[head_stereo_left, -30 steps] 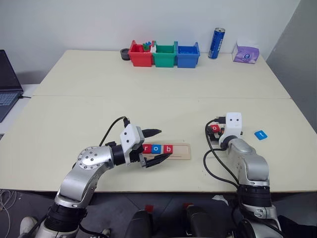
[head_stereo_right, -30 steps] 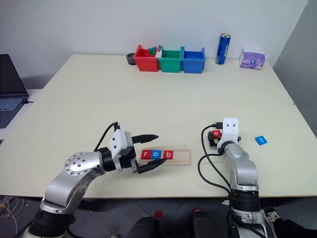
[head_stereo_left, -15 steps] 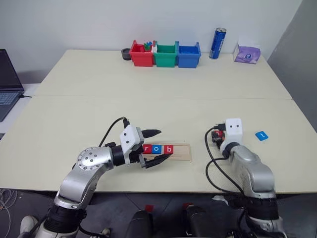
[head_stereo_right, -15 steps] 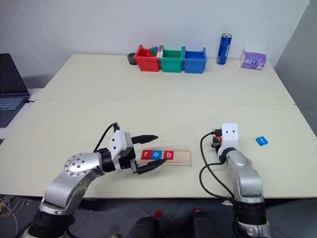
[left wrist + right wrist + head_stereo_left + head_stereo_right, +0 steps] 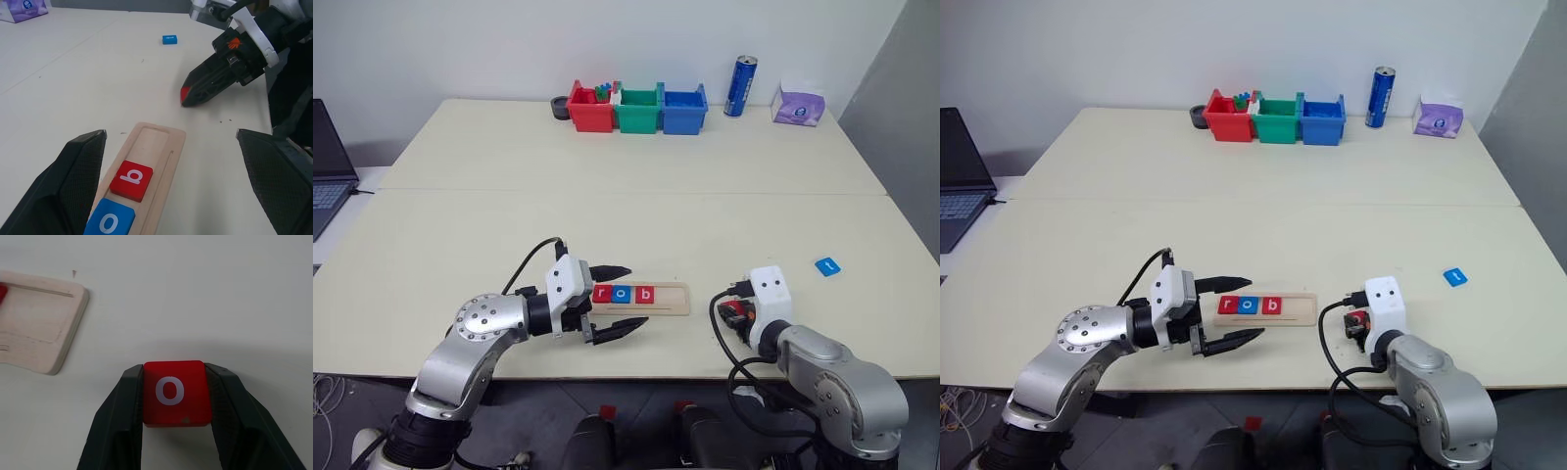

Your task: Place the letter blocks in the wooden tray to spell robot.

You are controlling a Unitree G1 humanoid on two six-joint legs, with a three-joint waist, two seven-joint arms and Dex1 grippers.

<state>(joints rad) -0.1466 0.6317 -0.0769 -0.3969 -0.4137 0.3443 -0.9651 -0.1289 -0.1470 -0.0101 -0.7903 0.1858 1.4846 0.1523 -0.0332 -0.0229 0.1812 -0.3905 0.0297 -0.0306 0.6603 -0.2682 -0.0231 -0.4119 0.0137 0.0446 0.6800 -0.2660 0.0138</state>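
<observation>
The right pincer (image 5: pixel 173 421) is clamped on a red "o" block (image 5: pixel 173 392), one black finger pressed to each side, letter facing up. It hangs just above the tabletop (image 5: pixel 607 206), near the bare right end of the wooden tray (image 5: pixel 639 298) but not over it, apart from the wood.

Over on the left, the left pincer (image 5: pixel 612 302) stands wide open with nothing between its fingers (image 5: pixel 609 271), pointing across toward the tray's left end. One finger sits on the far side of the strip, the other on the near side.

In the tray's groove lie three blocks side by side: a red "r" (image 5: pixel 602 293), a blue "o" (image 5: pixel 622 294) and a red "b" (image 5: pixel 131 180). The stretch of groove past the "b" is open wood.

Off to the right, well apart from the tray, a blue block (image 5: pixel 828 265) lies flat on the tabletop.

At the back edge sit red, green and blue plastic bins (image 5: pixel 639 108), with a blue can (image 5: pixel 741 85) and a purple tissue pack (image 5: pixel 799 105) beside them.
</observation>
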